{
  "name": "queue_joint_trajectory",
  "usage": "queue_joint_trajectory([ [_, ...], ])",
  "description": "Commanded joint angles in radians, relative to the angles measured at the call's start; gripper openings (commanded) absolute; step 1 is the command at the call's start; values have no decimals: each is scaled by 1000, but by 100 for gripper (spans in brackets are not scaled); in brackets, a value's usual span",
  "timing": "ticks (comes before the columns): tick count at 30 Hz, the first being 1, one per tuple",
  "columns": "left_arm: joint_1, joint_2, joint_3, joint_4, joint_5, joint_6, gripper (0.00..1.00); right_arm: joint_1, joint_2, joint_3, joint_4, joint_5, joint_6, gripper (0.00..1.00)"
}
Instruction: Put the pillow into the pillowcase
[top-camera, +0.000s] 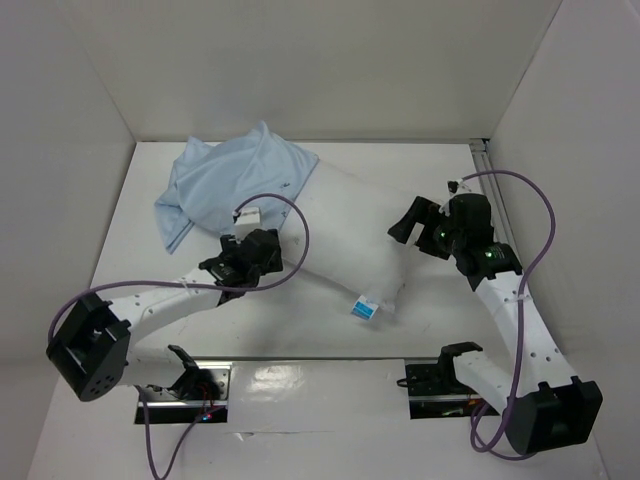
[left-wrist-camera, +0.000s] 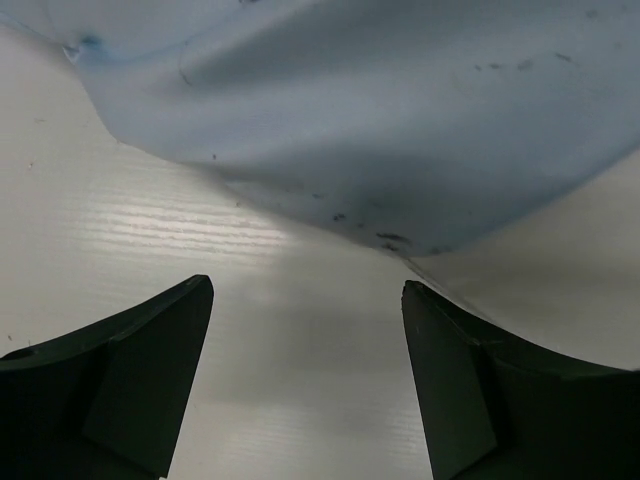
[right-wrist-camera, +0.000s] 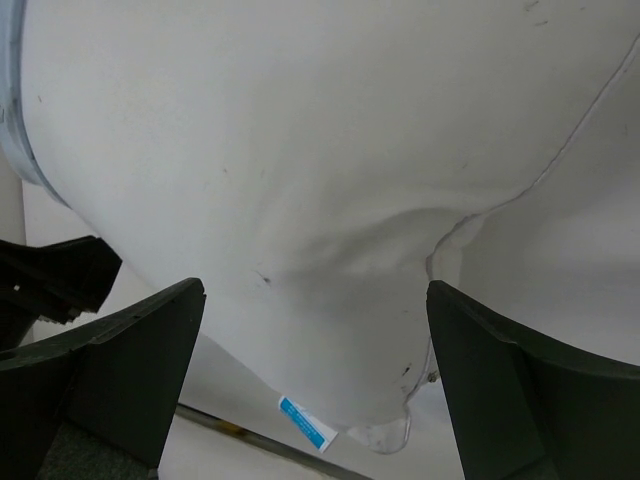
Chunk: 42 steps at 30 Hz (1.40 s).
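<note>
The white pillow (top-camera: 350, 240) lies slanted across the table's middle, with its blue tag (top-camera: 365, 307) at the near corner. The light blue pillowcase (top-camera: 235, 180) is bunched at the back left and overlaps the pillow's far end; whether that end is inside it I cannot tell. My left gripper (top-camera: 258, 228) is at the pillowcase's near edge, open, with bare table between its fingers (left-wrist-camera: 170, 340). In the left wrist view the pillowcase (left-wrist-camera: 380, 120) hangs just ahead of it and the pillow (left-wrist-camera: 560, 270) shows at right. My right gripper (top-camera: 410, 222) stands open beside the pillow's right side. In the right wrist view the pillow (right-wrist-camera: 300, 150) and its tag (right-wrist-camera: 307, 422) fill the space ahead.
White walls enclose the table at the back and both sides. A metal rail (top-camera: 482, 150) runs along the right wall's foot. Purple cables loop over both arms. The left arm's dark gripper (right-wrist-camera: 50, 280) shows at the left of the right wrist view.
</note>
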Motion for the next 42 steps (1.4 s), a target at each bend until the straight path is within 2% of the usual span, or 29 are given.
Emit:
queue_joint_trajectory([
  [1, 25, 37, 31, 108, -19, 35, 89, -7, -6, 21, -4, 14, -28, 99],
  [9, 111, 141, 85, 172, 49, 80, 85, -7, 3, 21, -13, 14, -28, 99],
  [13, 136, 164, 105, 164, 58, 80, 76, -7, 3, 12, -42, 3, -43, 99],
  [14, 151, 164, 105, 154, 49, 80, 72, -7, 3, 12, -51, -35, -55, 99],
  [15, 165, 164, 105, 154, 49, 80, 63, -7, 12, 12, -68, -58, -89, 99],
  [17, 175, 152, 105, 154, 61, 95, 56, -7, 32, 3, -91, -144, -123, 99],
  [18, 176, 141, 105, 154, 61, 95, 47, -7, 51, -8, -91, -192, -168, 99],
  [21, 185, 132, 105, 145, 61, 95, 42, 18, 97, -60, -61, -299, -184, 99],
  [23, 185, 132, 105, 136, 61, 95, 33, 56, 118, -92, -24, -283, -172, 99],
  [25, 185, 123, 116, 122, 95, 118, 24, 128, 150, -112, 83, -246, -106, 99],
  [26, 185, 123, 132, 113, 134, 118, 10, 156, 167, -135, 134, -223, -48, 99],
  [27, 185, 123, 146, 113, 135, 118, 2, 183, 190, -135, 177, -214, -48, 99],
  [29, 157, 112, 200, 82, 223, 143, 0, 255, 281, -119, 303, -214, 10, 83],
  [30, 145, 112, 221, 82, 266, 169, 0, 277, 313, -92, 330, -214, 21, 69],
  [31, 125, 123, 252, 82, 339, 184, 0, 292, 374, -57, 346, -179, 21, 43],
  [32, 125, 135, 342, 55, 381, 193, 0, 292, 402, -11, 346, -178, 21, 5],
  [33, 116, 152, 397, 10, 427, 203, 0, 292, 426, 105, 346, -165, 21, 0],
  [34, 116, 169, 459, -8, 510, 213, 0, 283, 448, 172, 332, -155, -1, 0],
  [35, 93, 207, 587, -22, 556, 230, 0, 262, 482, 317, 309, -143, -2, 0],
  [37, 76, 256, 739, -54, 648, 244, 0, 248, 493, 456, 285, -113, -14, 0],
  [38, 58, 284, 912, -70, 717, 253, 0, 233, 503, 513, 266, -99, -23, 0],
  [39, 57, 343, 1001, -85, 762, 262, 0, 233, 503, 594, 266, -85, -23, 0],
  [40, 42, 377, 1090, -128, 800, 263, 0, 220, 503, 621, 256, -74, -23, 0],
  [41, 33, 411, 1261, -154, 857, 263, 0, 220, 491, 633, 255, -74, -23, 0],
  [42, 33, 466, 1330, -172, 892, 263, 0, 220, 482, 621, 255, -63, -23, 0],
])
